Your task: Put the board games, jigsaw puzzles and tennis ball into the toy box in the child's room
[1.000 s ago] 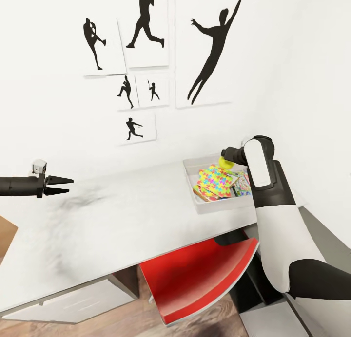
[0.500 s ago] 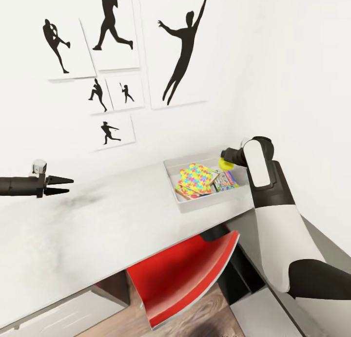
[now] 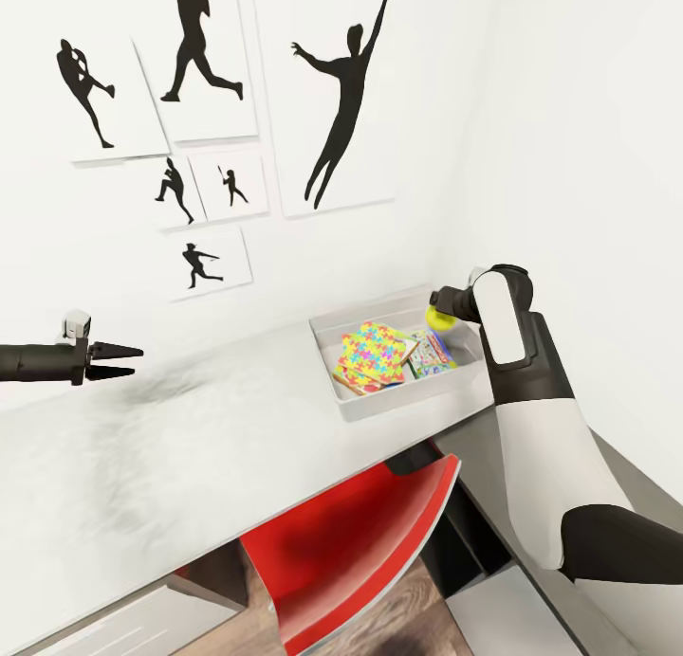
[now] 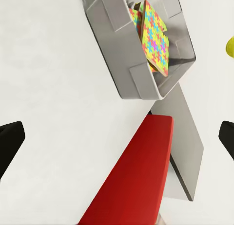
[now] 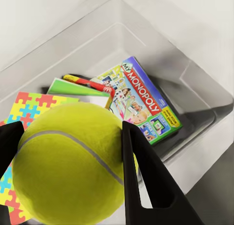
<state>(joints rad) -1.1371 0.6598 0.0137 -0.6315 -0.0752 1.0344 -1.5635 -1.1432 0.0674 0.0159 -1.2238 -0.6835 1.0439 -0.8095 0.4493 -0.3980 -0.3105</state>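
The grey toy box (image 3: 379,408) stands at the right end of the white table (image 3: 190,447). In it lie a jigsaw puzzle (image 3: 370,353) and a board game (image 3: 433,350). My right gripper (image 3: 442,311) hangs over the box's far right part, shut on the tennis ball (image 3: 438,319). The right wrist view looks past the tennis ball (image 5: 68,161), between dark fingers (image 5: 146,181), down onto a blue board game (image 5: 141,105), a green-topped board game (image 5: 80,88) and a jigsaw puzzle (image 5: 27,105) in the toy box (image 5: 195,88). My left gripper (image 3: 128,360) hovers open over the table's left part.
A red chair (image 3: 351,533) is tucked under the table in front of the box. A lower grey surface (image 3: 489,447) adjoins the table on the right. Black silhouette pictures (image 3: 341,97) hang on the wall behind. The left wrist view shows the toy box (image 4: 122,54) and chair (image 4: 131,181).
The whole view has swung, so the table, box and wall pictures have slid left in the picture. Both arms keep their pose, and the ball stays in the right gripper.
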